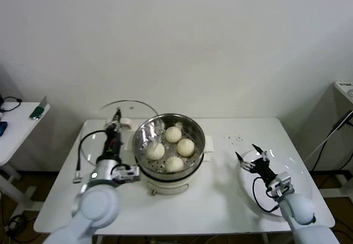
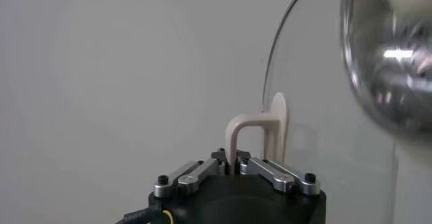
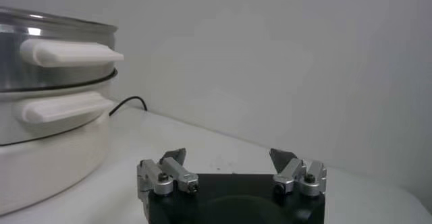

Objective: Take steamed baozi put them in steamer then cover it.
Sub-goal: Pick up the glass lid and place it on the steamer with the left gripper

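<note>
Covering is the step in hand: all four steamed baozi (image 1: 173,148) already lie on the perforated floor of the steamer (image 1: 144,129), and none shows on the white plate (image 1: 300,175). The left gripper (image 1: 117,117) is clamped shut on the white handle of the cover (image 1: 144,105), which stands tilted on edge behind and to the robot's left of the steamer, its glass close to the steel rim (whether it touches the rim cannot be told). In the left wrist view the handle (image 2: 254,134) rises between the closed fingers (image 2: 273,173), with the steamer's shiny wall just beside the glass.

The next move, as a judgement, calls for carrying the cover up over the rim, levelling it, centring it above the basket and lowering it until the metal rims meet.

Clearance: the steamer's near rim and its white side handles (image 3: 67,52) are the edges to avoid. Room above the steamer is open. The black cable (image 1: 84,147) loops along the left arm. The right gripper (image 1: 253,158) hovers wide open over the plate, well apart from the steamer.
</note>
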### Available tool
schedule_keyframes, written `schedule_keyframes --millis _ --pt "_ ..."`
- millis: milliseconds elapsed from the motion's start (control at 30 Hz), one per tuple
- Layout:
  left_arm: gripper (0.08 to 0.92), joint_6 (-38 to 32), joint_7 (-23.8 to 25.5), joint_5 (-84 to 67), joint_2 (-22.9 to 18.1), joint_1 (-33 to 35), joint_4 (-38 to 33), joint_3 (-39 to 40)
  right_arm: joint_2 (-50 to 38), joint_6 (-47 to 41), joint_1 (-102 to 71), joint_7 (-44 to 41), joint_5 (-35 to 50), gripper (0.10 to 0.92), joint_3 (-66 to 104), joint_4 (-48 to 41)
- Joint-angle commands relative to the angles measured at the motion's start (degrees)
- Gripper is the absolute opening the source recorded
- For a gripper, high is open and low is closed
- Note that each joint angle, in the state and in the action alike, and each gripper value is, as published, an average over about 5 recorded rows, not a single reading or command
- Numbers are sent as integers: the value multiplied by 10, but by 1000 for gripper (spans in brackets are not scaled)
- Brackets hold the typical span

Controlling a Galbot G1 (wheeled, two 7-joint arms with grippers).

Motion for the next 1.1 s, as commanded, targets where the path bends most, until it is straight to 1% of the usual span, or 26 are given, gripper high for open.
schedule_keyframes --millis 33,100,200,433,700,1100 --pt "154 49 95 93 -151 -112 54 178 2 3 5 -2 -7 823 2 -13" --pt "154 48 94 106 -181 -105 71 184 3 4 5 -2 -8 823 3 -16" --pt "154 46 90 119 -209 -102 92 189 4 4 6 -2 -10 823 5 -21" --pt "154 39 82 142 -247 -104 132 173 4 6 4 -2 -13 823 9 -21" --pt "154 22 101 180 -238 -105 165 138 6 9 3 -3 -20 823 10 -22" --pt "154 22 96 177 -230 -102 185 134 12 12 5 -4 -30 823 10 -25"
